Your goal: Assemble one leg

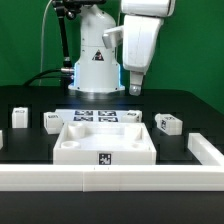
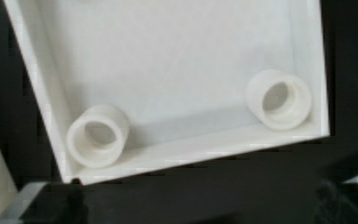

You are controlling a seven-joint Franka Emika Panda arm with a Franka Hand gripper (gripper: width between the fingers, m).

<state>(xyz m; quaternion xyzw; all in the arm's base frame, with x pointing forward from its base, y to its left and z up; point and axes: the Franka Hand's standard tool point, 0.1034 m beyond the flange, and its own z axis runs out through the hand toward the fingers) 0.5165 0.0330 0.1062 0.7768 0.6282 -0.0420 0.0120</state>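
Four small white legs stand on the black table in the exterior view: one at the far left point(image 1: 18, 117), one beside it point(image 1: 52, 121), one on the marker board behind the tray, and one at the right point(image 1: 167, 124). The large white square tray-like piece point(image 1: 105, 143) lies in the middle. My gripper point(image 1: 135, 90) hangs well above the table, over the tray's far right side, holding nothing. In the wrist view I look down into the tray point(image 2: 167, 70) with two round sockets point(image 2: 99, 135) point(image 2: 279, 100). My gripper point(image 2: 202, 208) is dark there, with its jaws spread apart. A leg partly shows at the lower right edge of that view.
The marker board point(image 1: 105, 117) lies behind the tray, in front of the robot base point(image 1: 95, 65). A white rail point(image 1: 110, 180) runs along the front, and another white rail point(image 1: 205, 150) runs along the right.
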